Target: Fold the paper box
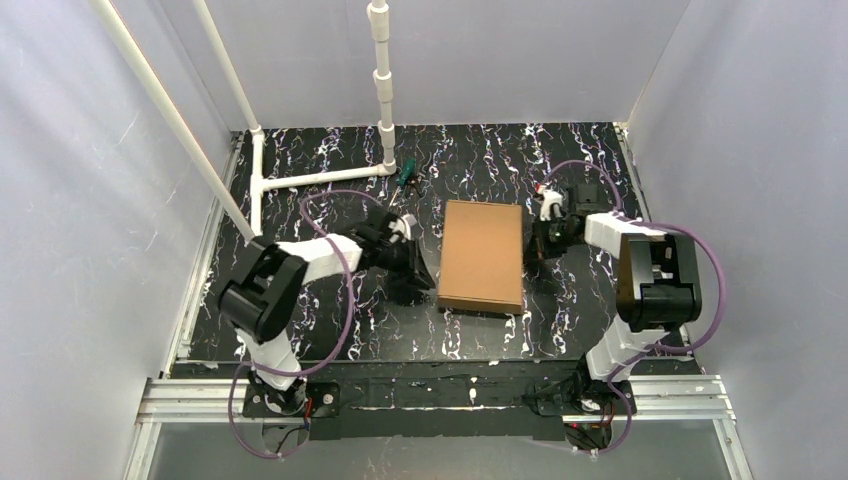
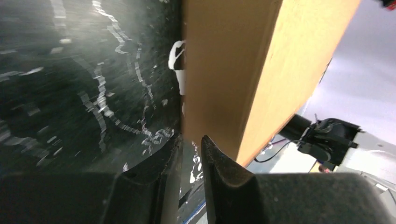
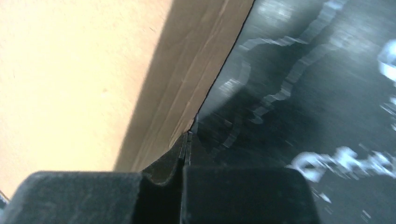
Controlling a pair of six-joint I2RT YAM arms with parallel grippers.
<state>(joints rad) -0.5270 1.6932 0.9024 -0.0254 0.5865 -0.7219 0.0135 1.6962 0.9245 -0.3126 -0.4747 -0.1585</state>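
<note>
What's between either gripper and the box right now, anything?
Nothing visible. The left gripper is right at the box's left wall, the right gripper at its right wall; only bare table shows around their tips. Contact can't be told. A small green item lies farther back, clear of both.

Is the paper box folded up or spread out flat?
Folded up: the paper box is a compact closed rectangle with a side wall showing, no flaps spread out.
</note>
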